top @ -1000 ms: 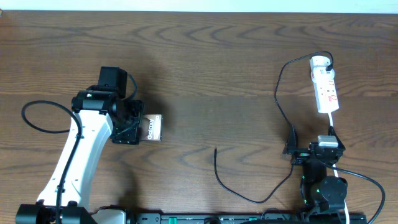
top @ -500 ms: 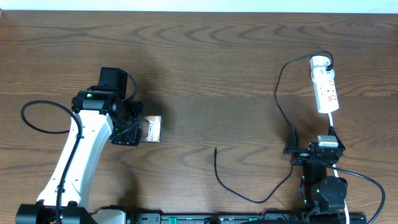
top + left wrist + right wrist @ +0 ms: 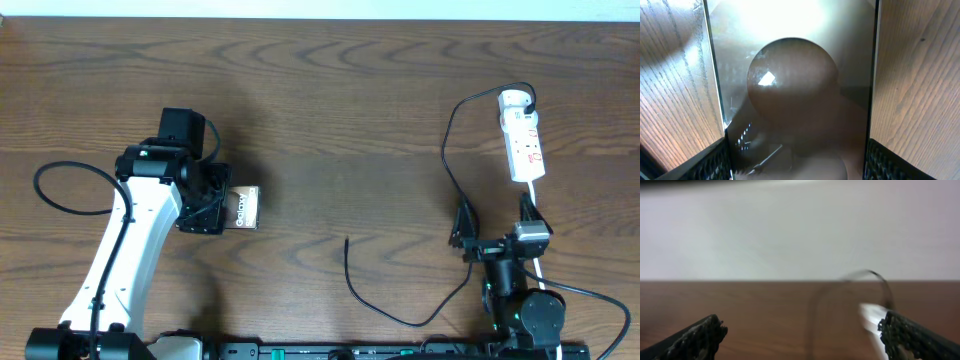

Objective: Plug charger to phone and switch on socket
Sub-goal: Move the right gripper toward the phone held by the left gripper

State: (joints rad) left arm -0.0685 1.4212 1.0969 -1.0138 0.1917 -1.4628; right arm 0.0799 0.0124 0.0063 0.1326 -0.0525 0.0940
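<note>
Left gripper (image 3: 226,207) holds the phone (image 3: 247,207); right gripper (image 3: 494,222) stands wide open below the socket (image 3: 522,135).

On your left, the phone's two long edges are clamped between the gripper fingers (image 3: 715,161), and its lettered end projects to the right over the desk (image 3: 330,90). Bare wood lies between the phone and the charger (image 3: 348,268), whose free tip rests near the desk centre, well apart from the phone. The cable curves along the front edge, rises past the right gripper, and loops to its plug at the far end of the socket. The socket lies near the right rear edge, with its white cord running toward the right arm.
</note>
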